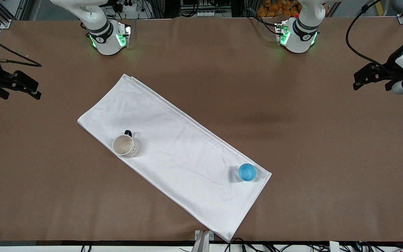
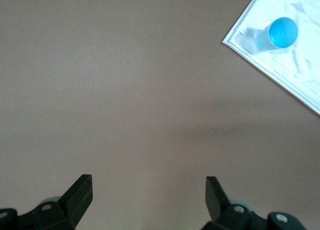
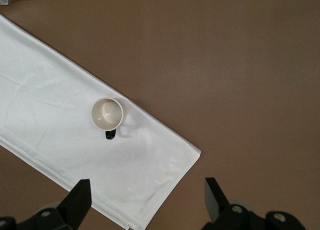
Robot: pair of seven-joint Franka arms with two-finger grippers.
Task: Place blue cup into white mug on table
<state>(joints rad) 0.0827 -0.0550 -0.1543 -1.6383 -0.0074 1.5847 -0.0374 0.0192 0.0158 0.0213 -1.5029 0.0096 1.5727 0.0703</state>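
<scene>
Blue cup (image 1: pixel 247 172) and white mug (image 1: pixel 124 145) upright, well apart on white cloth (image 1: pixel 173 154). Left gripper (image 1: pixel 362 79) over table (image 1: pixel 292 140) edge, right gripper (image 1: pixel 30 89) likewise; both spread, empty, waiting.

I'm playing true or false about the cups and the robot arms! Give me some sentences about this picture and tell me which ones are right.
1. The blue cup is already inside the white mug. False: they stand apart on the white cloth.
2. The white mug stands upright with nothing in it. True.
3. The left tool is holding the blue cup. False: it is open and holds nothing, over bare table.
4. The blue cup is nearer the front camera than the mug. True.
5. The right tool is shut. False: it is open.
</scene>
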